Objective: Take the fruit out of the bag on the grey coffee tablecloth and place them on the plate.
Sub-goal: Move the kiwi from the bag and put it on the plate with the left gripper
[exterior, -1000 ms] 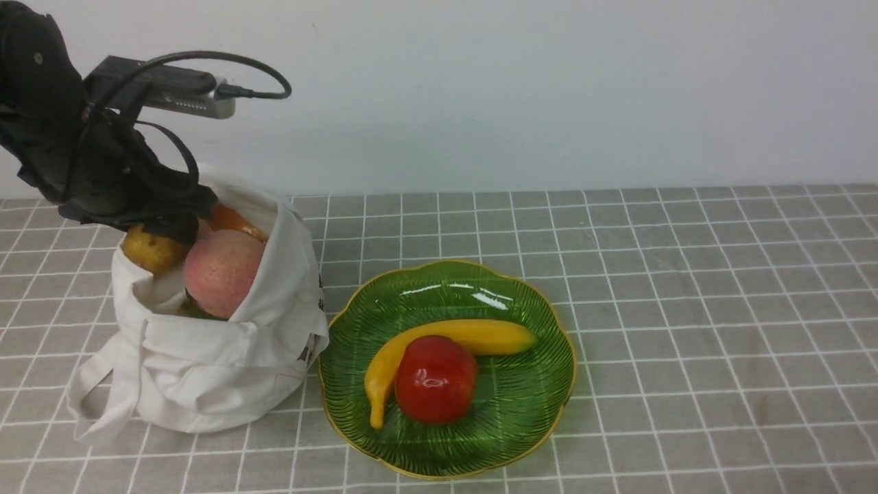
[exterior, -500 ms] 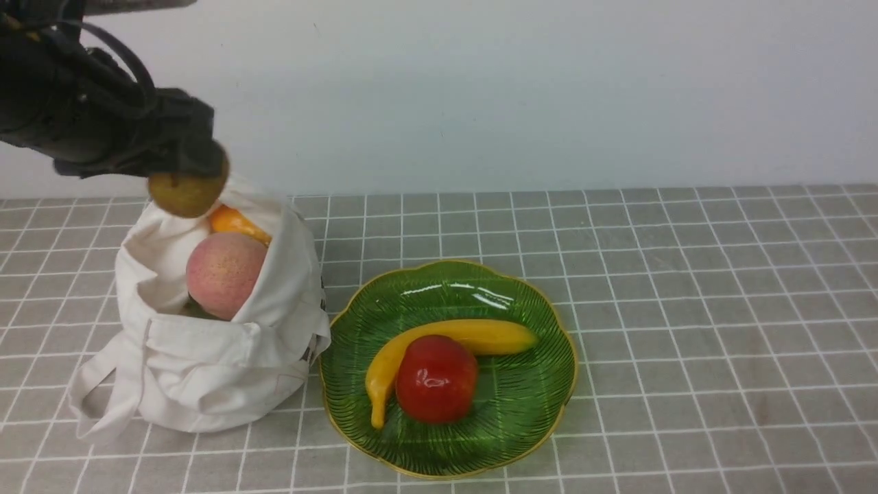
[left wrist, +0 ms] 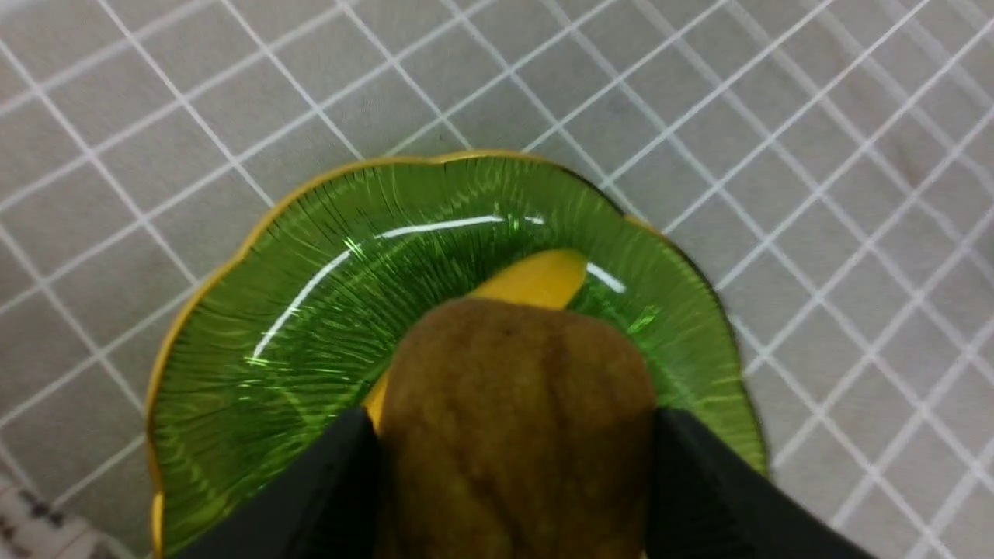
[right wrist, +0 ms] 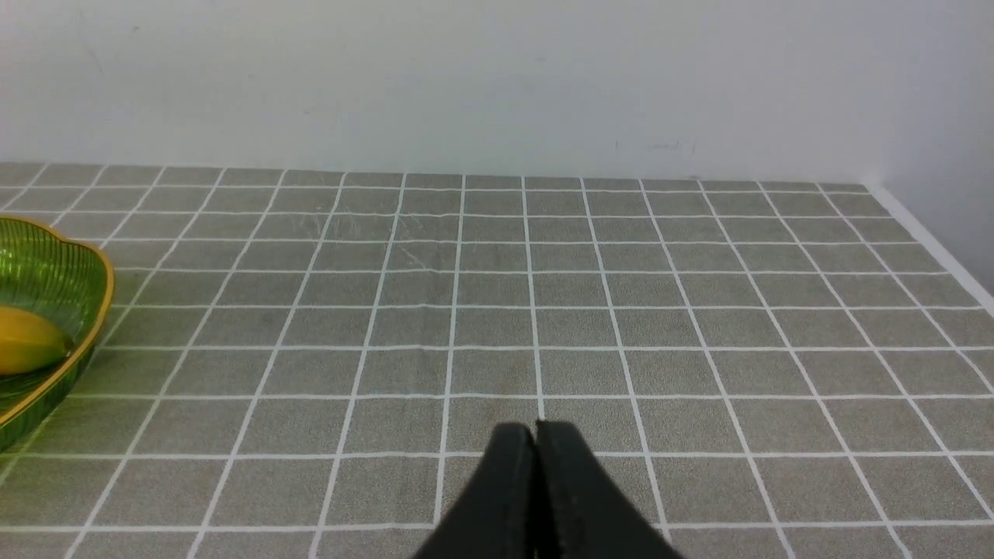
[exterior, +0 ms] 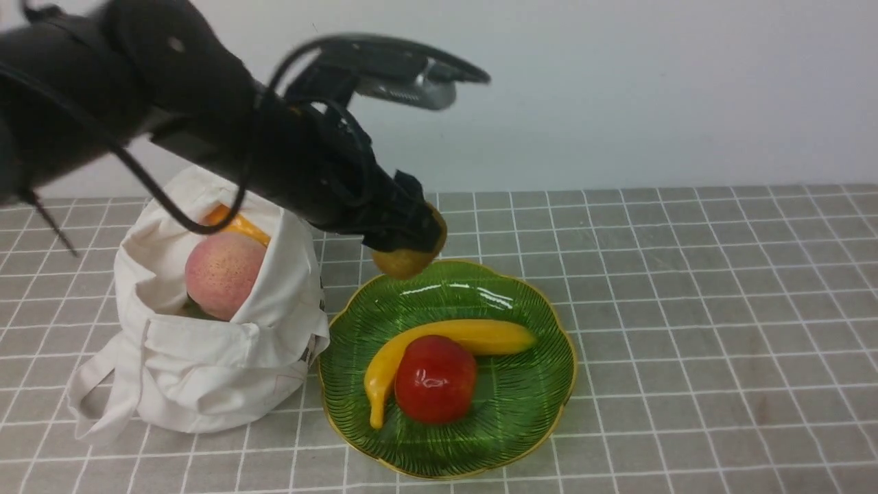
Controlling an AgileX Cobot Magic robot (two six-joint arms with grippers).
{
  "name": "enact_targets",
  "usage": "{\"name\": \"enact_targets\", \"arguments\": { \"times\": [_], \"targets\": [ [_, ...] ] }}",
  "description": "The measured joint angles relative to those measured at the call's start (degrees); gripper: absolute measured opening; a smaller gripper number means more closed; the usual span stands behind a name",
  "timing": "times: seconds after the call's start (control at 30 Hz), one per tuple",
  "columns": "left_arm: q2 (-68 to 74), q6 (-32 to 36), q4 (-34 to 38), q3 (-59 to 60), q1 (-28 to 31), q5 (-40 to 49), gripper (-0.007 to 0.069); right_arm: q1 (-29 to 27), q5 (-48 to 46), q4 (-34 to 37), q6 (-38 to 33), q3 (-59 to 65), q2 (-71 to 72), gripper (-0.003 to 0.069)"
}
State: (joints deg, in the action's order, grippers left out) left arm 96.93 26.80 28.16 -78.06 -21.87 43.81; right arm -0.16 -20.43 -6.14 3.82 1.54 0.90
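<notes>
Left gripper (exterior: 406, 237) is clamped on the brownish-yellow fruit (exterior: 409, 262). The jaws stand wide on its 2 sides, and its lower half shows below the fingers. The fruit hangs over the plate (exterior: 528, 418), on the plate's left, clear of the glass. It's roundish, so there's no long axis to align.

Left arm is the 1 on the job. Right gripper (right wrist: 536, 435) has its jaws pressed together, empty, over bare tablecloth (exterior: 686, 309) well right of the plate.

Room on the plate:
- banana (exterior: 473, 336) lies across the plate's middle, long axis near-left to far-right
- apple (exterior: 435, 379) touches the banana on the plate's near side
- the far strip and right side are bare ribbed glass

My read: lower and release on the far strip. The glass looks slick and the wall slopes, so expect a roll toward the banana. Too near the rim and it could tip out.

Bag (exterior: 206, 370) sits at the plate's left rim; can't tell if they touch. Peach (exterior: 225, 273) and orange piece (exterior: 236, 223) are in it, not yet moved.
</notes>
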Motion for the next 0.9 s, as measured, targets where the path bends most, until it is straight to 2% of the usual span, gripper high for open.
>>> {"name": "enact_targets", "arguments": {
  "times": [0.23,0.33,0.37,0.5,0.67,0.73,0.8,0.87,0.9],
  "targets": [
    [9.8,0.0,-2.3,0.0,-0.1,-5.9,0.0398,0.0,0.0,0.0,0.0,0.0,0.0,-0.0015],
    [11.5,0.0,-2.7,0.0,-0.1,-6.9,0.0429,0.0,0.0,0.0,0.0,0.0,0.0,-0.0015],
    [12.6,0.0,-2.8,0.0,-0.1,-7.6,0.0491,0.0,0.0,0.0,0.0,0.0,0.0,-0.0015],
    [13.1,0.0,-3.0,0.0,-0.1,-8.2,0.0573,0.0,0.0,0.0,0.0,0.0,0.0,-0.0015],
    [13.0,0.1,-3.7,0.0,-0.1,-8.1,0.0580,0.0,0.0,0.0,0.0,0.0,0.0,-0.0015],
    [11.1,-0.2,-5.0,0.0,-0.1,-6.9,0.0491,0.0,0.0,0.0,0.0,0.0,0.0,-0.0015],
    [8.0,-1.1,-6.9,0.1,-0.1,-5.8,0.0354,0.0,0.0,0.0,0.0,0.0,0.0,-0.0015],
    [2.4,-3.3,-8.9,0.1,-0.1,-4.1,0.0174,0.0,0.0,0.0,0.0,0.0,0.0,-0.0015],
    [1.8,-3.5,-9.1,0.1,-0.1,-4.1,0.0157,0.0,0.0,0.0,0.0,0.0,0.0,-0.0015]
  ]
}}
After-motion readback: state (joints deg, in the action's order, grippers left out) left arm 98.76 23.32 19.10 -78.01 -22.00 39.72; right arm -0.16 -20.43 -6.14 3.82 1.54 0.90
